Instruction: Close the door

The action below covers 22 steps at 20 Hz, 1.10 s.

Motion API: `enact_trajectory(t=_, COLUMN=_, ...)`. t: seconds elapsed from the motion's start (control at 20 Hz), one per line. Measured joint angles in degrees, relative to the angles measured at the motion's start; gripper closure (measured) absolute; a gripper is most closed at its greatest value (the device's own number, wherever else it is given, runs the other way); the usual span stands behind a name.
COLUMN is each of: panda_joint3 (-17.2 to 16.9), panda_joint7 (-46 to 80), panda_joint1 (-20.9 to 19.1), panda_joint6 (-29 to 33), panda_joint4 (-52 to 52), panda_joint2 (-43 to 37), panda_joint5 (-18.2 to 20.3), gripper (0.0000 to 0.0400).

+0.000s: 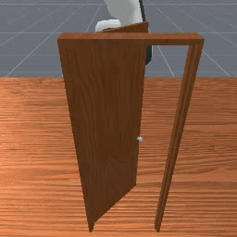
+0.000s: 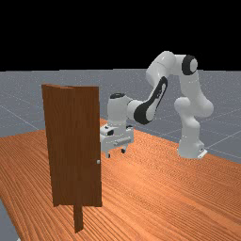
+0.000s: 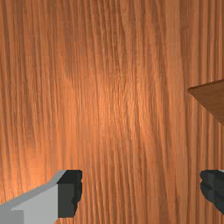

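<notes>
While the tool (image 2: 116, 153) hangs open | door (image 2: 90, 141) ajar nearby, far view's left

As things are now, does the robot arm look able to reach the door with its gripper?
Probably yes: the gripper hangs open near the free edge of the door, and I see nothing standing between them.

Front view: arm (image 1: 122, 8) cut off above, partly behind door (image 1: 105, 115).

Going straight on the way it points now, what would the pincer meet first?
Likely the tabletop below the pincer; the door seems beside its path, though how near is unclear.
</notes>
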Motion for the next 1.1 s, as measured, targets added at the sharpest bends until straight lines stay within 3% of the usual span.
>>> enact_trajectory(t=0.05, panda_joint3=0.0, panda_joint7=0.9, panda_joint1=0.3, panda_joint6=0.0, panda_joint4=0.0, panda_joint2=0.0, panda_joint5=-0.1, gripper=0.0157)
enact_trajectory(t=0.1, panda_joint3=0.2, panda_joint7=1.1, panda_joint1=0.6, panda_joint6=0.0, panda_joint4=0.0, panda_joint2=0.0, panda_joint5=-0.1, gripper=0.0252)
enact_trajectory(t=0.15, panda_joint3=0.2, panda_joint7=1.1, panda_joint1=0.7, panda_joint6=-0.2, panda_joint4=0.3, panda_joint2=0.2, panda_joint5=-0.1, gripper=0.0310)
enact_trajectory(t=0.25, panda_joint3=0.2, panda_joint7=0.9, panda_joint1=0.7, panda_joint6=-0.3, panda_joint4=0.7, panda_joint2=0.4, panda_joint5=-0.1, gripper=0.0367)
enact_trajectory(t=0.3, panda_joint3=0.3, panda_joint7=0.2, panda_joint1=0.5, panda_joint6=-0.3, panda_joint4=0.7, panda_joint2=0.4, panda_joint5=-0.1, gripper=0.0223)
enact_trajectory(t=0.35, panda_joint3=0.2, panda_joint7=0.7, panda_joint1=0.5, panda_joint6=-0.2, panda_joint4=0.5, panda_joint2=0.2, panda_joint5=-0.1, gripper=0.0135)
enact_trajectory(t=0.45, panda_joint3=0.1, panda_joint7=0.8, panda_joint1=0.5, panda_joint6=1.0, panda_joint4=-2.4, panda_joint2=-1.7, panda_joint5=-0.2, gripper=0.0050)
enact_trajectory(t=0.55, panda_joint3=0.1, panda_joint7=0.8, panda_joint1=0.6, panda_joint6=1.0, panda_joint4=-4.9, panda_joint2=-3.5, panda_joint5=-0.3, gripper=0.0018)
enact_trajectory(t=0.7, panda_joint3=0.0, panda_joint7=2.0, panda_joint1=0.7, panda_joint6=-0.3, panda_joint4=-1.7, panda_joint2=-1.8, panda_joint5=-0.1, gripper=0.0004)
enact_trajectory(t=0.75, panda_joint3=0.0, panda_joint7=1.4, panda_joint1=0.6, panda_joint6=12.4, panda_joint4=-3.3, panda_joint2=-0.8, panda_joint5=-0.3, gripper=0.0001)
enact_trajectory(t=0.85, panda_joint3=0.2, panda_joint7=1.2, panda_joint1=0.4, panda_joint6=10.8, panda_joint4=9.1, panda_joint2=7.2, panda_joint5=0.2, gripper=0.0000)
enact_trajectory(t=0.9, panda_joint3=3.7, panda_joint7=-3.2, panda_joint1=-2.8, panda_joint6=-9.7, panda_joint4=26.8, panda_joint2=15.5, panda_joint5=5.9, gripper=0.0001)
enact_trajectory(t=0.95, panda_joint3=4.2, panda_joint7=-3.1, panda_joint1=-3.2, panda_joint6=-14.4, panda_joint4=37.5, panda_joint2=21.7, panda_joint5=6.3, gripper=0.0000)
enact_trajectory(t=1.05, panda_joint3=1.1, panda_joint7=-0.2, panda_joint1=-0.8, panda_joint6=-14.9, panda_joint4=40.5, panda_joint2=23.6, panda_joint5=1.7, gripper=0.0000)
enact_trajectory(t=1.1, panda_joint3=3.1, panda_joint7=-1.8, panda_joint1=-2.4, panda_joint6=-20.4, panda_joint4=51.4, panda_joint2=29.7, panda_joint5=4.3, gripper=0.0000)
